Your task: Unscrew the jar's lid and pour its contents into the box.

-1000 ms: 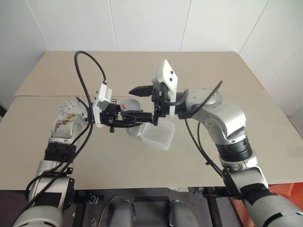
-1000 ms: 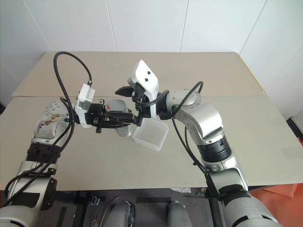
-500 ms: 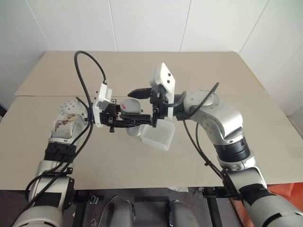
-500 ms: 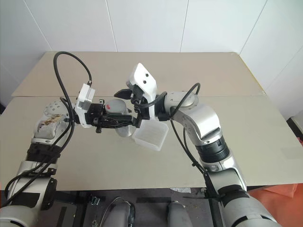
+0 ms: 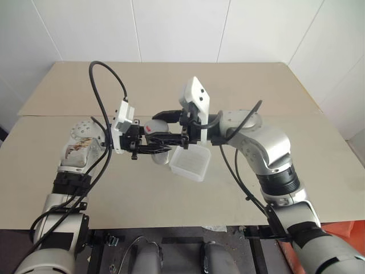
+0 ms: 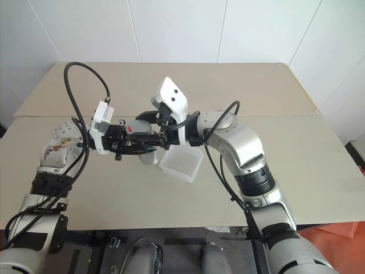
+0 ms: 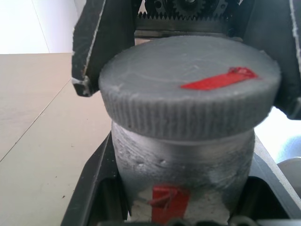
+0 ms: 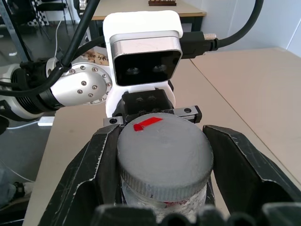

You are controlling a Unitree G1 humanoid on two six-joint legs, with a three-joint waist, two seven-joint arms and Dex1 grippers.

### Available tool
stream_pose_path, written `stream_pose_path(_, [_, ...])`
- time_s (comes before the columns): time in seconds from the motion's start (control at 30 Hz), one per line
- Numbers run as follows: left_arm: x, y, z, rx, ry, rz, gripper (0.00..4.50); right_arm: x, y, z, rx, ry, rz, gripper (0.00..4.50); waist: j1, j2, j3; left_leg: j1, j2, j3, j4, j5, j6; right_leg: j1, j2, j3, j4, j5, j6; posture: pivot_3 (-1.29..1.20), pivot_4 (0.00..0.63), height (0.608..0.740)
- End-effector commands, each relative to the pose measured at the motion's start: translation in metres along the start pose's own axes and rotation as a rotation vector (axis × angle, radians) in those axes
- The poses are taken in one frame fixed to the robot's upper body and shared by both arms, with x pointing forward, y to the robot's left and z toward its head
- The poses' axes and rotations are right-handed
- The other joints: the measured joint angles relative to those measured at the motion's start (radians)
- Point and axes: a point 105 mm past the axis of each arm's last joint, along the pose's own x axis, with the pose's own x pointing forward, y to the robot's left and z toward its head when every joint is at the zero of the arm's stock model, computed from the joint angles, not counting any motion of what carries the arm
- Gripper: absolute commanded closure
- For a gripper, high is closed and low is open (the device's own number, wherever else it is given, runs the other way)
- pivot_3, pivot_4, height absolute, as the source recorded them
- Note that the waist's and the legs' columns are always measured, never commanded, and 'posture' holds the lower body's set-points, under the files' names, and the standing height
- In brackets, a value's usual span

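One jar, left jaws clamping | one lid, right jaws flanking | one box

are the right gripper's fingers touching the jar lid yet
Cannot tell. In the right wrist view the black fingers flank the lid closely, one side seemingly against it, a thin gap possibly on the other.

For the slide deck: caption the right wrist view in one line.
Right gripper fingers flank the ribbed grey lid with a red mark, on the grey jar held by the left gripper.
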Motion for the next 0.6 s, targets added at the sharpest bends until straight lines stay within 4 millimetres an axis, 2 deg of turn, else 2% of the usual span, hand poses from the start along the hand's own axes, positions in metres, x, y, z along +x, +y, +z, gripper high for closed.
stream_pose_path(0.03, [-0.004, -0.001, 0.003, 0.04, 0.011, 0.001, 2.52, -0.017, -0.007, 0.031, -0.04, -0.084, -0.044, 1.77, 0.0, 0.0, 0.0, 0.0, 0.0, 0.0, 0.0, 0.0, 0.0, 0.0, 0.0, 0.0, 0.0, 0.0, 0.0, 0.0, 0.15, 0.74])
stream_pose_path(0.2, [-0.004, -0.002, 0.0, 0.038, 0.015, -0.009, 2.52, -0.027, -0.011, 0.038, -0.022, -0.107, -0.066, 1.77, 0.0, 0.0, 0.0, 0.0, 0.0, 0.0, 0.0, 0.0, 0.0, 0.0, 0.0, 0.0, 0.0, 0.0, 0.0, 0.0, 0.15, 0.74])
stream_pose_path(0.3, [-0.004, -0.002, 0.0, 0.033, 0.009, 0.003, 2.52, -0.039, -0.019, 0.036, -0.043, -0.093, -0.147, 1.77, 0.0, 0.0, 0.0, 0.0, 0.0, 0.0, 0.0, 0.0, 0.0, 0.0, 0.0, 0.0, 0.0, 0.0, 0.0, 0.0, 0.15, 0.74])
stream_pose_path(0.43, [-0.009, -0.001, 0.002, 0.031, -0.002, 0.044, 2.52, -0.067, -0.032, 0.015, -0.065, -0.044, -0.303, 1.77, 0.006, 0.0, 0.0, 0.0, 0.0, 0.0, 0.0, 0.0, 0.0, 0.001, 0.0, -0.001, 0.0, 0.0, 0.0, 0.0, 0.15, 0.74])
stream_pose_path(0.6, [-0.019, 0.003, 0.006, 0.02, -0.028, 0.126, 2.52, -0.122, -0.046, -0.038, -0.057, 0.13, -0.553, 1.77, 0.008, 0.0, 0.0, -0.001, -0.001, 0.0, 0.0, 0.0, 0.0, 0.0, -0.001, -0.001, -0.001, 0.0, 0.0, 0.0, 0.15, 0.74])
